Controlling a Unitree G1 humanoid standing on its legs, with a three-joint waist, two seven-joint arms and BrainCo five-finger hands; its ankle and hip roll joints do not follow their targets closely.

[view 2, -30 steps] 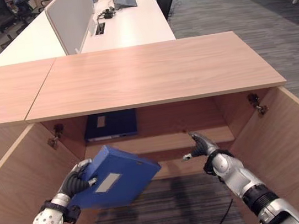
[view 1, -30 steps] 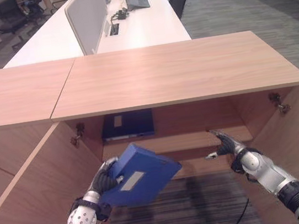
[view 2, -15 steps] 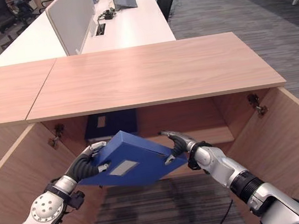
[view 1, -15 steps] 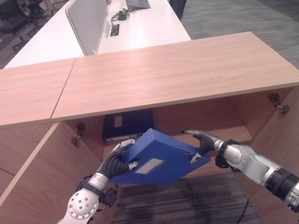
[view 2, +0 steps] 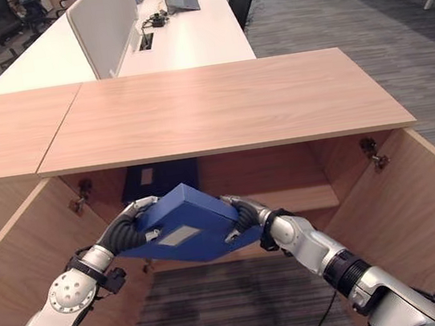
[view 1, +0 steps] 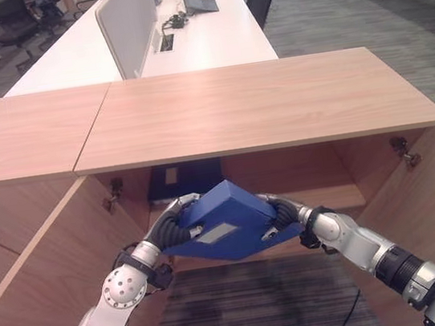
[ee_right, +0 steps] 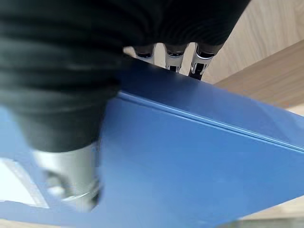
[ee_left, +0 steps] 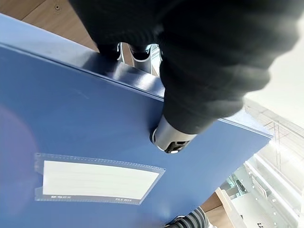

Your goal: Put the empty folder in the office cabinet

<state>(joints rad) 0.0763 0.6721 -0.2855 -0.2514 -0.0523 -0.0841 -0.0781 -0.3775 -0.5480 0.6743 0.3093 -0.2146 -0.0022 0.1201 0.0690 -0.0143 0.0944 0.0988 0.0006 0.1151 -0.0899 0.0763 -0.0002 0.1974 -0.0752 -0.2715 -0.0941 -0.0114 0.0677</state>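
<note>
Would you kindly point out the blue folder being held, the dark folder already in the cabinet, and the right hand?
blue folder (view 1: 226, 225), left eye view, top face.
dark folder (view 1: 195, 177), left eye view, spine.
right hand (view 1: 283, 212), left eye view, fingers.

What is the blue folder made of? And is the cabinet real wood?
The blue folder looks like smooth plastic: it shines slightly and has a clear label pocket. The cabinet shows light wood grain with a matte finish, though it may be printed laminate over board.

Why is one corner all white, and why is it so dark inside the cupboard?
Left wrist view: strong light past the blue folder washes that corner out to white. Left eye view: the top of the cabinet blocks the room light, so its inside is shaded and the other folder at the back looks dark.
</note>
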